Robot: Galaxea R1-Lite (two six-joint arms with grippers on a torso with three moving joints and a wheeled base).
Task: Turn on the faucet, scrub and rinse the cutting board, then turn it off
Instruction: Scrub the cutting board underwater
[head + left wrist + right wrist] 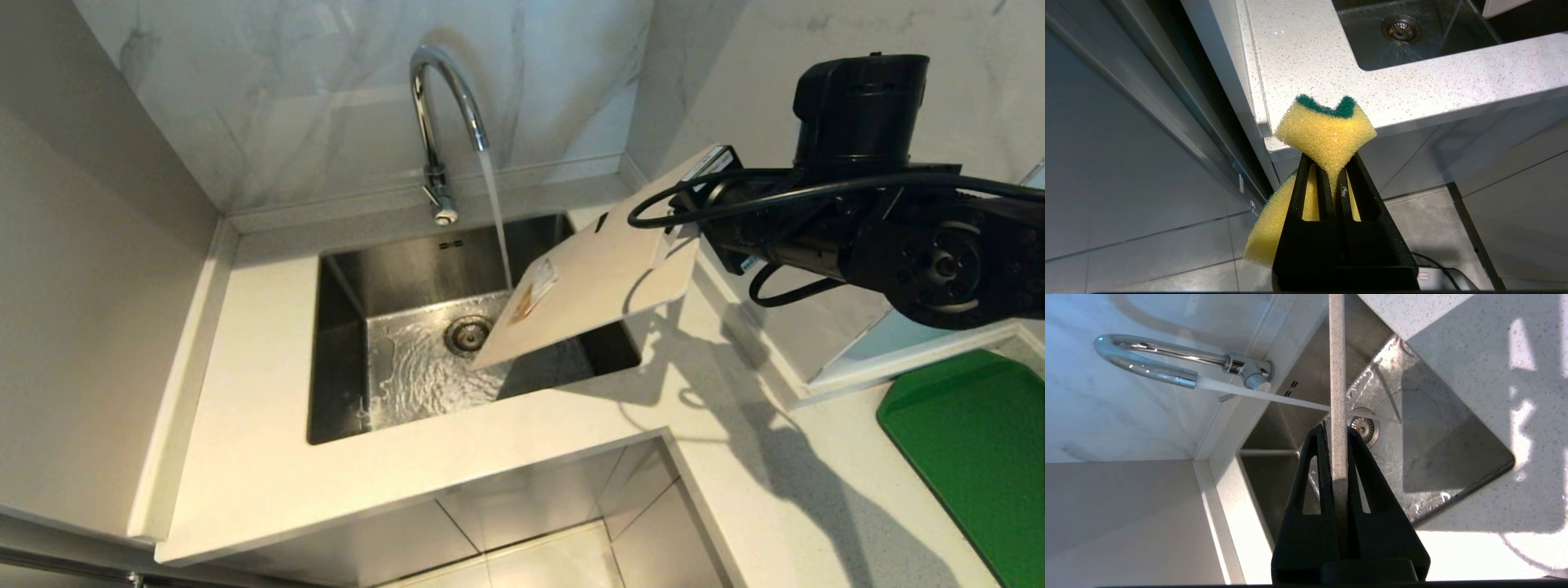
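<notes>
While clamped: cutting board [1338, 375] between right end effector [1337, 435] fingers.

- Cutting board [600, 278]: carries a paper label [532, 291] in white, yellow and orange near its lower edge; print present but too small to read.
- Right end effector, by the board's upper corner: a second white tag [709, 166] with dark marks, possibly a barcode; not legible.
- Floor, left wrist view: small white tag [1424, 276] with a red outline beside a cable; its marks cannot be read.
- Right wrist view: no legible text, brand or number.
</notes>
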